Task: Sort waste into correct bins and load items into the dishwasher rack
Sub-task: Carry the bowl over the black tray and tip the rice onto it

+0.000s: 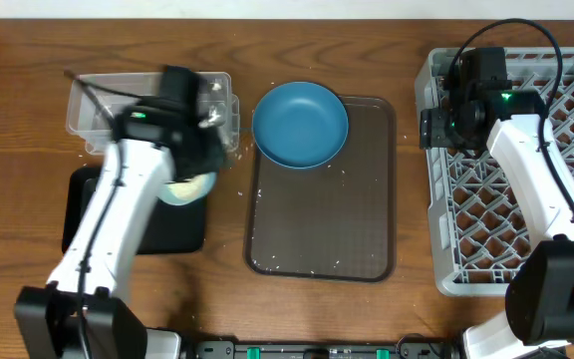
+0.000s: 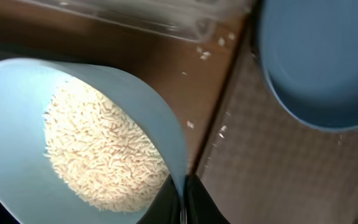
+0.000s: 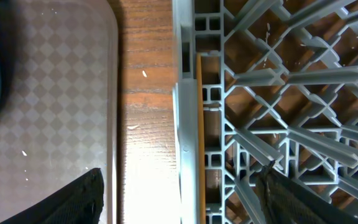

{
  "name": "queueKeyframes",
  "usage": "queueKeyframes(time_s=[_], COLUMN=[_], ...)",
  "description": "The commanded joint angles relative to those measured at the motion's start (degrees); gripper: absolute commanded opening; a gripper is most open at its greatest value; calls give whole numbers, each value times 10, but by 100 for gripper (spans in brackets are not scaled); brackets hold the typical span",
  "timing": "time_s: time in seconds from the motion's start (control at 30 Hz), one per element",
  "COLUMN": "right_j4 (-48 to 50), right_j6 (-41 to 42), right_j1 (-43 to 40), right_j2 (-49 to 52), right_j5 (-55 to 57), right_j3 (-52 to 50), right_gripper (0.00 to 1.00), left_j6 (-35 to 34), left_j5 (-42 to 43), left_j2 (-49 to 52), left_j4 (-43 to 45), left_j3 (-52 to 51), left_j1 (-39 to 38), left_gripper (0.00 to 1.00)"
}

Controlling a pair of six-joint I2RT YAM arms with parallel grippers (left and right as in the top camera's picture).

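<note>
Pinching the rim of the pale white-blue bowl (image 2: 17,137), the left gripper (image 2: 183,198) was closed almost fully on that thin wall. White rice scraps (image 2: 98,155) were heaped inside. Ahead of it lay the clear tub (image 2: 154,15), and to its right the dark blue plate (image 2: 322,56) sat on the brown tray (image 2: 278,168). The right gripper (image 3: 179,193) hung spread wide, holding nothing, over the near wall of the dishwasher rack (image 3: 278,93). The wooden chopstick (image 3: 199,124) lay directly beneath it. Stray grains dotted the desk (image 3: 145,124). From above, the left arm hid most of the bowl.
</note>
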Motion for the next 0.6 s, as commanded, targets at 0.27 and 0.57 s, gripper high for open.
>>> queueKeyframes(time_s=[0.27, 0.57], right_j4=[-6, -6], right_j6=[5, 4], right_j1=[-13, -15], right_j2=[-14, -14], right_j5=[11, 11], right_j3=[10, 10], right_gripper=[78, 78], left_j6=[209, 244], left_j5=[428, 677], left_j2=[-5, 0], left_j4=[56, 116], left_j3=[-89, -195], left_j1=[254, 421], left_gripper=[6, 6])
